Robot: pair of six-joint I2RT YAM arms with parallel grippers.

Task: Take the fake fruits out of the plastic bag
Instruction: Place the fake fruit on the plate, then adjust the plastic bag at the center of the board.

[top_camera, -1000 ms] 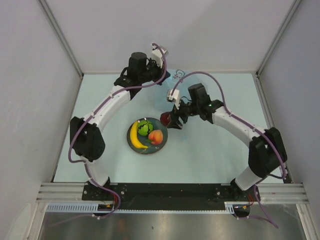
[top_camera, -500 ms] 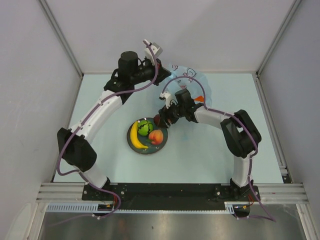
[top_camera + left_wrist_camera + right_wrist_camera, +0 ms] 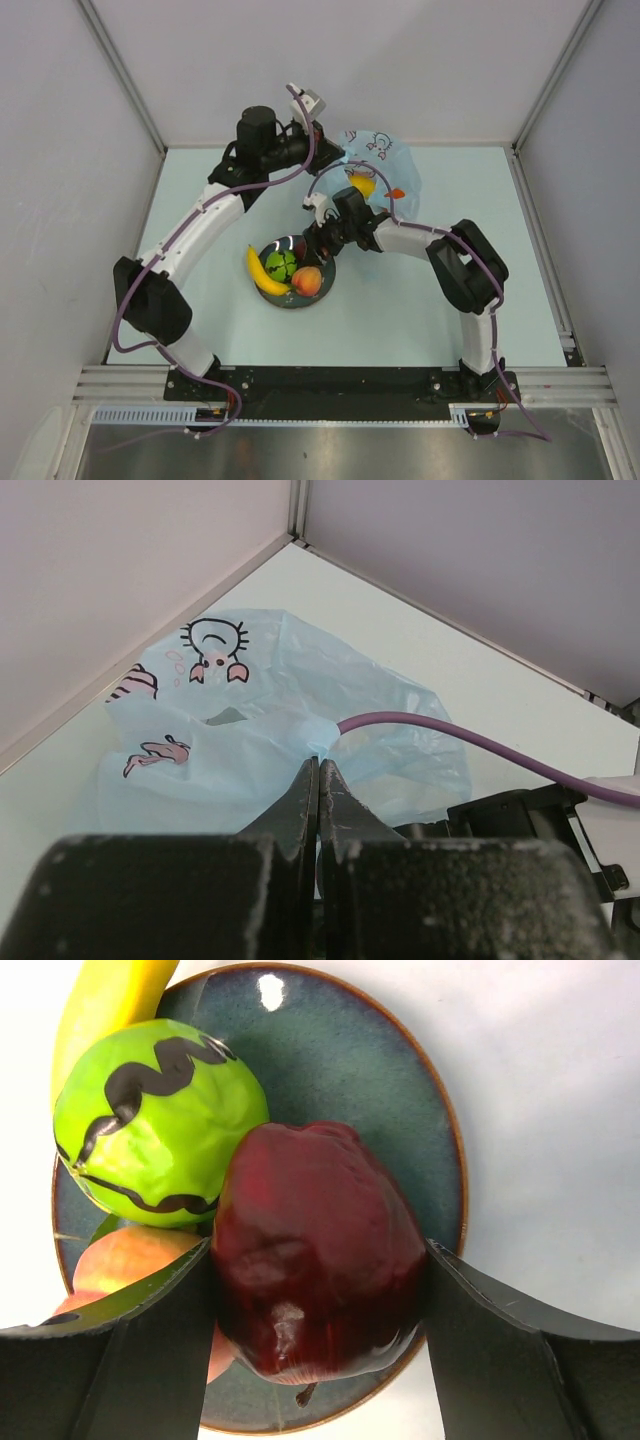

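My right gripper (image 3: 318,1270) is shut on the dark red apple (image 3: 315,1250) and holds it over the dark plate (image 3: 400,1130); in the top view the gripper (image 3: 313,243) is at the plate's far rim. On the plate (image 3: 322,290) lie the green round fruit (image 3: 281,265), the banana (image 3: 262,275) and the peach (image 3: 307,281). My left gripper (image 3: 320,765) is shut on a fold of the light blue plastic bag (image 3: 270,720) and holds it up. In the top view the bag (image 3: 385,165) shows a yellow fruit (image 3: 363,184) and an orange bit (image 3: 397,194) inside.
Grey walls close the table at the back and on both sides. The right arm's purple cable (image 3: 450,735) crosses in front of the bag. The left arm (image 3: 215,215) reaches along the left side of the plate.
My right gripper has carried the apple left and nearer, from beside the plate to over it. My left gripper has lifted the bag, which now stands open and shows fruit. The fruits on the plate have shifted slightly.
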